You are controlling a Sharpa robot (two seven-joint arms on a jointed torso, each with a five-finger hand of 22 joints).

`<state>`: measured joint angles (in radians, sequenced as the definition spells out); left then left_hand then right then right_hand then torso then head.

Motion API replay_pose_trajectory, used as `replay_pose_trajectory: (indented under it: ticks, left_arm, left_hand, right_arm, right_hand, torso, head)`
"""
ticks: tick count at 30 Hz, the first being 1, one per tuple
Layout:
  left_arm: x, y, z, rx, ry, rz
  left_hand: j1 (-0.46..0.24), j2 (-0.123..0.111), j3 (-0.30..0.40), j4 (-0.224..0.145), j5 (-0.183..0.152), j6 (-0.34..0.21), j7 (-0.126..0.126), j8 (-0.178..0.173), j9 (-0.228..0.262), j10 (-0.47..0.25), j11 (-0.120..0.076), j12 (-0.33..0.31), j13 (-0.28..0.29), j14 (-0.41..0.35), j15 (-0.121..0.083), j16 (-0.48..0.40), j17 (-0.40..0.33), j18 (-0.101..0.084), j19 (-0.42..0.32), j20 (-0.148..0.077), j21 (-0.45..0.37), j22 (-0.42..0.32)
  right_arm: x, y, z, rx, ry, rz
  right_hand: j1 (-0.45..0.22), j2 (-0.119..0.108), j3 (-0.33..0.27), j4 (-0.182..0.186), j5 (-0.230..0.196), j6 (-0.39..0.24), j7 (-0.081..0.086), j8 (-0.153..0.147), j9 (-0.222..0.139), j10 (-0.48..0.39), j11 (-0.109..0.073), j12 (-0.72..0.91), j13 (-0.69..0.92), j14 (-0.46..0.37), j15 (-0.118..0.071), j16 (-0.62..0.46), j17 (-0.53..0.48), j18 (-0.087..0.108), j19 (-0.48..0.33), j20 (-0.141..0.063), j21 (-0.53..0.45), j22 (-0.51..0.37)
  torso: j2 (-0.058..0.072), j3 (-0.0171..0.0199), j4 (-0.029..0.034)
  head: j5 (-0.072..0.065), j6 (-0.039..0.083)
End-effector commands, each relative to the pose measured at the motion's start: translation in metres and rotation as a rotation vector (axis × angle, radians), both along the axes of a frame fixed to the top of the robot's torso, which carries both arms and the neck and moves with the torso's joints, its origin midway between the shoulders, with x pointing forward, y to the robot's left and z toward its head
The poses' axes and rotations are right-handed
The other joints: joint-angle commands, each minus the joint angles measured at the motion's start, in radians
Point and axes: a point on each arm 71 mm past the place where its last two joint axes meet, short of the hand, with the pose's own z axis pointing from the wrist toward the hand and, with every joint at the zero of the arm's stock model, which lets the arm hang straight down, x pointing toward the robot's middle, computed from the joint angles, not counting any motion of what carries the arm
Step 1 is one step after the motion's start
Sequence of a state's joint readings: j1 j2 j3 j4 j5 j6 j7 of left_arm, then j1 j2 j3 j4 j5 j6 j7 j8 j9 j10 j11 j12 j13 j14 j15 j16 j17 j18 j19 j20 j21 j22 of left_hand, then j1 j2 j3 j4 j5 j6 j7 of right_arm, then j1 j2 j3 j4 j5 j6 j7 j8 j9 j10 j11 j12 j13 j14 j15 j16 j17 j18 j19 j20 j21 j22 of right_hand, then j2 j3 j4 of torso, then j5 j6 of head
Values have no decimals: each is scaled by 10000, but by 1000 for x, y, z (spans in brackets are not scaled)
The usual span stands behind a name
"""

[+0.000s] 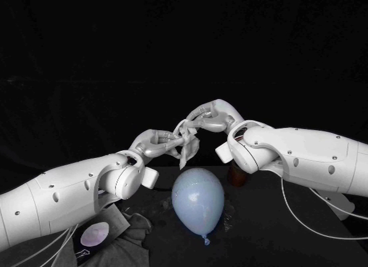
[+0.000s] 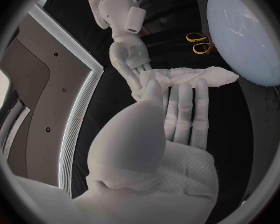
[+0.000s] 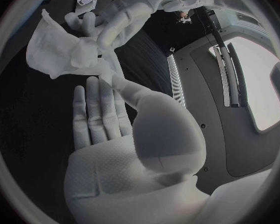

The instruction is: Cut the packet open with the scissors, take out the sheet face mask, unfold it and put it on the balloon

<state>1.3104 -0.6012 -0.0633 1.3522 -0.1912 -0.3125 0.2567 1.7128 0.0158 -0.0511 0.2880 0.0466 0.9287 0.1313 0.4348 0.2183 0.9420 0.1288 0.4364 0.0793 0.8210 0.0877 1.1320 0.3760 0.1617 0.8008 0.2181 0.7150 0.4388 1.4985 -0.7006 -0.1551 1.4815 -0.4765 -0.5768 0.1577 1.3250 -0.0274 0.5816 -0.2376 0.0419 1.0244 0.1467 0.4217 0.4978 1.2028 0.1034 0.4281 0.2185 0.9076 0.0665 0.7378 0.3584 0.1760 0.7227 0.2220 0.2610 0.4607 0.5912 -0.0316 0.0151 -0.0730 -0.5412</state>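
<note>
One thin white sheet face mask (image 1: 187, 146) hangs crumpled and twisted in the air between the two hands, just above the smooth, egg-shaped pale-blue balloon (image 1: 198, 200) lying on the black surface (image 1: 272, 250). The left hand (image 1: 156, 143) pinches one end, thumb against straight fingers (image 2: 185, 109). The right hand (image 1: 209, 115) pinches the other end, its remaining fingers (image 3: 99, 109) extended. Yellow-handled scissors (image 2: 198, 42) stand in a brown cup near the balloon. The packet (image 1: 96, 233) sits by the near left edge beside crumpled grey cloth (image 1: 144, 228).

black table (image 1: 264, 245) | crumpled grey cloth (image 1: 144, 229) front-left | brown object (image 1: 237, 177), partly hidden
</note>
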Motion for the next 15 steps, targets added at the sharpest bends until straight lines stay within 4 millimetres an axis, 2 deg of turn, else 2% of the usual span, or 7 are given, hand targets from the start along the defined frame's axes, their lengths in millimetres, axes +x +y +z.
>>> replay_pose_trajectory:
  ticks: [1,4,5,15]
  left_arm:
    - [-1,-1,3,38,-293,-72]
    - [1,4,3,129,-361,122]
    - [2,6,2,162,-389,192]
    - [5,25,4,294,-555,685]
  left_hand:
    - [55,302,162,-5,20,261,-47,64,-5,161,-58,96,31,35,-136,120,39,189,41,-72,139,88]
    - [210,629,458,-49,23,462,-117,156,38,403,-198,215,70,194,-259,278,95,198,85,-134,365,251]
    - [215,673,519,-38,20,448,-110,166,50,428,-214,221,70,226,-284,303,103,197,88,-152,424,295]
    - [257,737,869,-28,23,364,-26,282,151,513,-303,230,66,377,-372,416,143,190,56,-255,770,563]
  right_arm:
    - [0,0,1,-91,-155,20]
    - [1,-3,1,-103,-174,-47]
    - [1,-4,1,-112,-181,-63]
    - [0,-13,1,-1011,-501,95]
  right_hand:
    - [33,95,74,-12,62,-22,-61,43,14,226,-301,31,22,39,-18,55,15,81,-98,4,84,39]
    - [33,95,74,-12,62,-22,-61,43,14,226,-301,31,22,39,-18,55,15,81,-98,4,84,39]
    - [33,95,74,-12,62,-22,-61,43,14,226,-301,31,22,39,-18,55,15,81,-98,4,84,39]
    - [33,82,106,-31,63,-28,-66,68,28,232,-306,38,34,47,-25,61,15,83,-143,3,144,116]
  torso:
    - [-3,7,0]
    - [-7,6,-4]
    - [-9,5,-5]
    - [-2,-1,1]
  head:
    - [0,-5]
    - [-2,-3]
    - [-3,-3]
    - [-30,-22]
